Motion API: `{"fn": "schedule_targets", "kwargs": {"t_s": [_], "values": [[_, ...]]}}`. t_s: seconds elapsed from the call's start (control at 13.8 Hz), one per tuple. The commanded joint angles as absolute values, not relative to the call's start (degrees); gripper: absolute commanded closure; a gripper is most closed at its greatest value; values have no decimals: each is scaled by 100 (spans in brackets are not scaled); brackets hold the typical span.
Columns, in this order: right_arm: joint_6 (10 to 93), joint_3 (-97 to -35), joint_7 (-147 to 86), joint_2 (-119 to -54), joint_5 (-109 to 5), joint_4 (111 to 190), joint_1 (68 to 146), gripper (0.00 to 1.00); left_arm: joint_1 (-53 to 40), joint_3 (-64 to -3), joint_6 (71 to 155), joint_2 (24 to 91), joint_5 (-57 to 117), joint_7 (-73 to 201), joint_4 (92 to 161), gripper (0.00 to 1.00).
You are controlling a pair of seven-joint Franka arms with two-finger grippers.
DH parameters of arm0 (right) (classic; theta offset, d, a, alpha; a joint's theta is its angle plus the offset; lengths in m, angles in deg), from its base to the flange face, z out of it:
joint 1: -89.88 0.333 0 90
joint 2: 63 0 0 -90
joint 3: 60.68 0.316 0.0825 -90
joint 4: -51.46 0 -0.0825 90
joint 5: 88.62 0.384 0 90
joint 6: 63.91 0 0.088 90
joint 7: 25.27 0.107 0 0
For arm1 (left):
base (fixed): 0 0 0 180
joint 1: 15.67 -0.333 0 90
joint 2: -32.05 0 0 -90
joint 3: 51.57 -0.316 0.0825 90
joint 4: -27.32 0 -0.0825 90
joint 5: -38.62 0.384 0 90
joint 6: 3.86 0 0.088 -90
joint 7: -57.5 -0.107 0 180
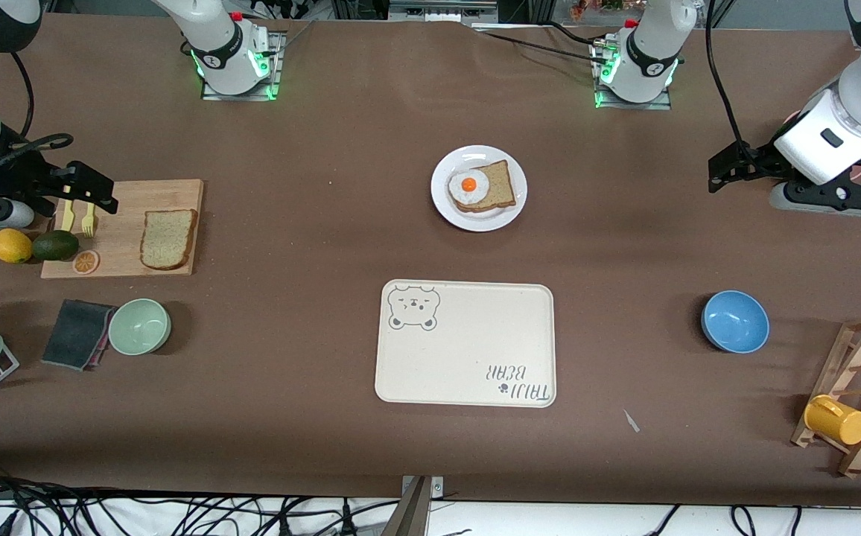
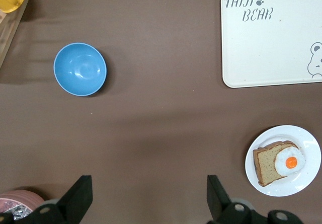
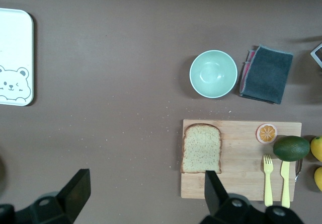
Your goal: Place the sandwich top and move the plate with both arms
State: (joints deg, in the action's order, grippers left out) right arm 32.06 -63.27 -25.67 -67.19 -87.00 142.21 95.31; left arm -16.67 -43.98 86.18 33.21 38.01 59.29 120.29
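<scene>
The sandwich top (image 1: 168, 238), a plain speckled brown slice, lies on a wooden cutting board (image 1: 125, 257) toward the right arm's end of the table; it also shows in the right wrist view (image 3: 201, 147). The white plate (image 1: 475, 155) sits mid-table and holds a bread slice (image 1: 501, 186) bearing a fried egg (image 1: 468, 184); the plate also shows in the left wrist view (image 2: 307, 138). My right gripper (image 1: 91, 190) (image 3: 146, 178) is open and empty, up over the board's edge beside the slice. My left gripper (image 1: 721, 171) (image 2: 149, 181) is open and empty over bare table at the left arm's end.
A cream bear-printed tray (image 1: 468, 350) lies nearer the front camera than the plate. A blue bowl (image 1: 734, 321) and a wooden rack with a yellow mug (image 1: 836, 419) stand at the left arm's end. A green bowl (image 1: 139, 326), dark cloth (image 1: 77, 333), avocado (image 1: 55, 245) and lemon (image 1: 11, 246) are near the board.
</scene>
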Motion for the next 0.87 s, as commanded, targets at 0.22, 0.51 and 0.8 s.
{"fn": "schedule_targets", "kwargs": {"t_s": [0.22,0.51,0.8], "values": [[3005,-6305,-2641,-6669,-8598,14172,9524,0,-1619,-4427,8500,3381,3915,5829,11864,0],[3049,-6305,-2624,-6722,-8589,14181,9533,0,-1619,-4427,8500,3381,3915,5820,11864,0],[3049,-6296,-2553,-6731,-8677,14224,9735,0,-1619,-4427,8500,3381,3906,5820,11864,0]]}}
